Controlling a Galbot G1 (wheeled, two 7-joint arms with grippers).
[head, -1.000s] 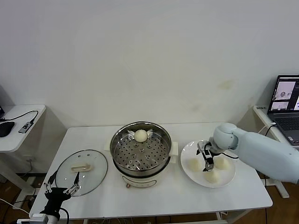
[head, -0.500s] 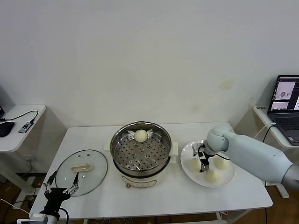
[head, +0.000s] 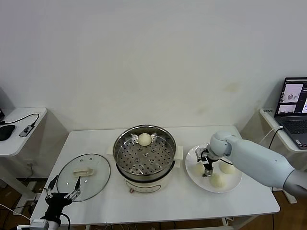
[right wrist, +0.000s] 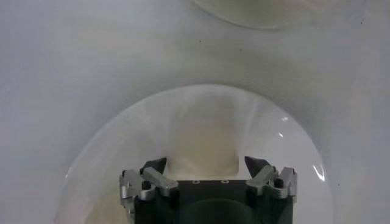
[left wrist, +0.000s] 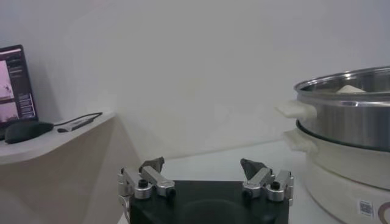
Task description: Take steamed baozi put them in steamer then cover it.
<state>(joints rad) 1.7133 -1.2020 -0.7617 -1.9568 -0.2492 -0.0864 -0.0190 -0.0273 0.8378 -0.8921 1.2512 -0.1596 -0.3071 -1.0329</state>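
The steel steamer (head: pixel 144 154) stands mid-table with one baozi (head: pixel 144 139) on its perforated tray; its wall (left wrist: pixel 353 115) also shows in the left wrist view. Three baozi lie on the white plate (head: pixel 192 178). My right gripper (head: pixel 206 166) is down over the leftmost one (head: pixel 198 168). In the right wrist view that baozi (right wrist: pixel 204 137) sits between the open jaws of the right gripper (right wrist: pixel 205 164), tips close to its sides. The other two (head: pixel 227 167) (head: pixel 217 180) lie free. The glass cover (head: pixel 84 175) rests flat on the table's left. My left gripper (head: pixel 61 194) hangs open at the front left corner.
A laptop (head: pixel 292 103) sits on a stand at the right. A side table (head: pixel 19 129) with a mouse and a cable is at the left. The plate lies close to the steamer's white handle (head: pixel 179 153).
My right gripper has come down over the leftmost baozi. The left arm has stayed still.
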